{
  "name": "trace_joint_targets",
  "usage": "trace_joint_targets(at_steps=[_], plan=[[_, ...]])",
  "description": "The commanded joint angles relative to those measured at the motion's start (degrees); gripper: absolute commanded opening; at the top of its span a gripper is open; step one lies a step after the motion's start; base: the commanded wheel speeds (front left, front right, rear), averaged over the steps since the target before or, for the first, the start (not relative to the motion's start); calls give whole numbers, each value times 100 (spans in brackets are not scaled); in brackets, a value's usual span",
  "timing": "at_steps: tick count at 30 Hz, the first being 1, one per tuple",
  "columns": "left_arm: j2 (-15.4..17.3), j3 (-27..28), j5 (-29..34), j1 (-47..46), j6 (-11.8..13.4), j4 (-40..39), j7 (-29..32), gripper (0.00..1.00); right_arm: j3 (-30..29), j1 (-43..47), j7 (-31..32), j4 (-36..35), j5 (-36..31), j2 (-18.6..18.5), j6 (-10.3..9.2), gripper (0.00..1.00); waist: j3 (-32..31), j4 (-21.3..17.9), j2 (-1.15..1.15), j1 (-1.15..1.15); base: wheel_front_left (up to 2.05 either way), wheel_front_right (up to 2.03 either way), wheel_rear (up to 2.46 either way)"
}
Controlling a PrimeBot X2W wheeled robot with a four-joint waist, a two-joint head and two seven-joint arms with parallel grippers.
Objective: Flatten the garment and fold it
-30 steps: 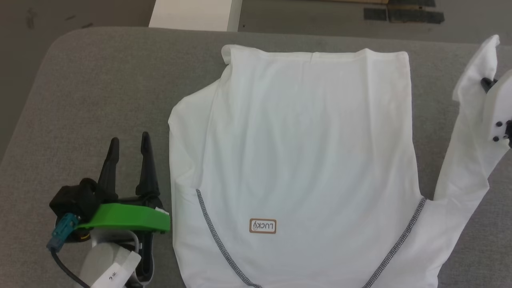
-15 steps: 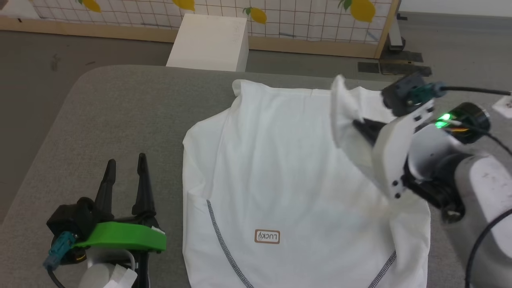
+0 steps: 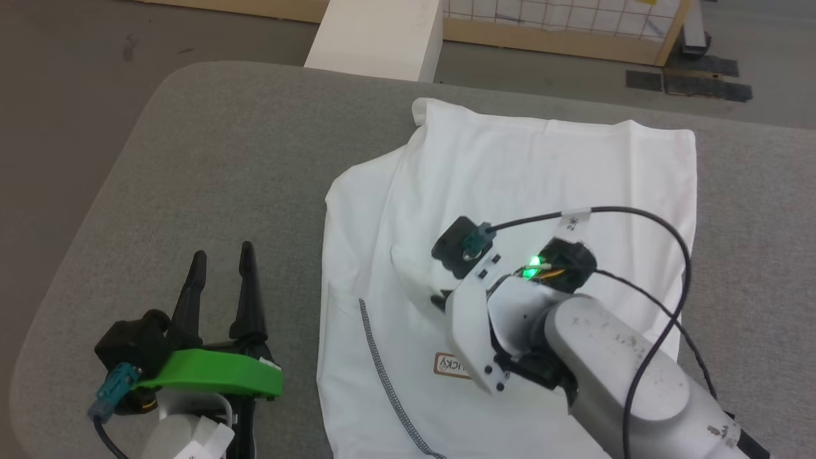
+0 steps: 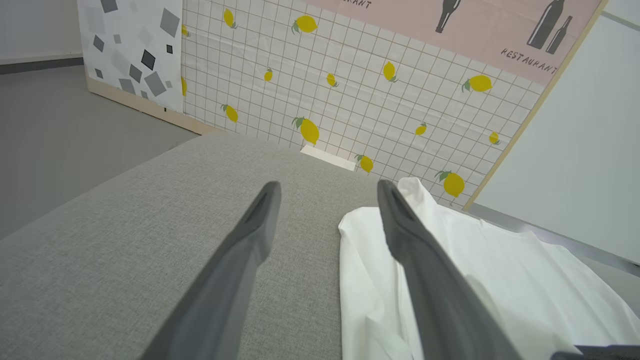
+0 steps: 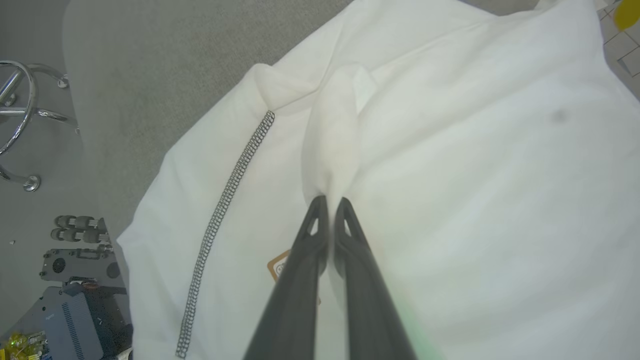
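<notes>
- at the middle of the head view, the right hand has its two dark fingers pressed together, clamped on a raised fold of the garment.
- in the right wrist view the pinched fold runs from the fingertips toward 12 o'clock, lifted off the cloth around it.
- toward 9 o'clock of the fingertips in that view runs the dark zigzag seam; the brown-bordered patch sits at 7 o'clock, partly hidden behind the fingers.
- the garment lies spread on the grey desk, covering the head view from its centre out to 3 o'clock, with one straight edge toward 1 o'clock.
- at 8 o'clock of the head view the left hand has its fingers apart with nothing between them, tips pointing to 12 o'clock; a green cover sits at its base.
- the garment's near edge lies just beside the left hand, at its 3 o'clock.
- beyond the desk's far edge, at 12 o'clock, stands a white box.
</notes>
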Motion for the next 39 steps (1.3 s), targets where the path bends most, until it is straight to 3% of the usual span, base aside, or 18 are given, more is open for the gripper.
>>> trace_joint_targets(at_steps=[1,11,12,13,19,25,31,39], plan=[[-45,-16,-51,-116,-31,54,-54,100,181,-67,-67,151,67,64,-9,0,207,215,54,0,0,0,0],[-96,-2,-71,-175,-54,241,-146,100,1166,-135,-272,794,463,62,-9,0,313,255,54,0,0,0,0],[-99,1,-77,-176,-58,260,-151,100,1200,-148,-325,843,500,81,-9,33,309,233,54,0,0,0,0],[-102,2,-76,-180,-58,274,-156,100,1225,-161,-359,876,529,95,-9,100,301,214,54,0,0,0,0],[-76,9,-62,-175,-52,341,-167,100,1045,-253,-668,689,1033,207,-9,100,126,31,54,0,0,0,0],[47,66,-87,-67,-31,379,-96,100,250,-243,-947,-31,1553,17,-9,100,-220,-240,54,0,0,0,0],[145,88,-109,78,20,323,50,100,-1437,191,-1432,-540,1420,-293,-9,100,-524,-496,54,0,0,0,0],[162,41,-128,214,101,244,200,100,-3979,1381,-1732,-1150,593,-410,-9,100,-643,-739,54,0,0,0,0]])
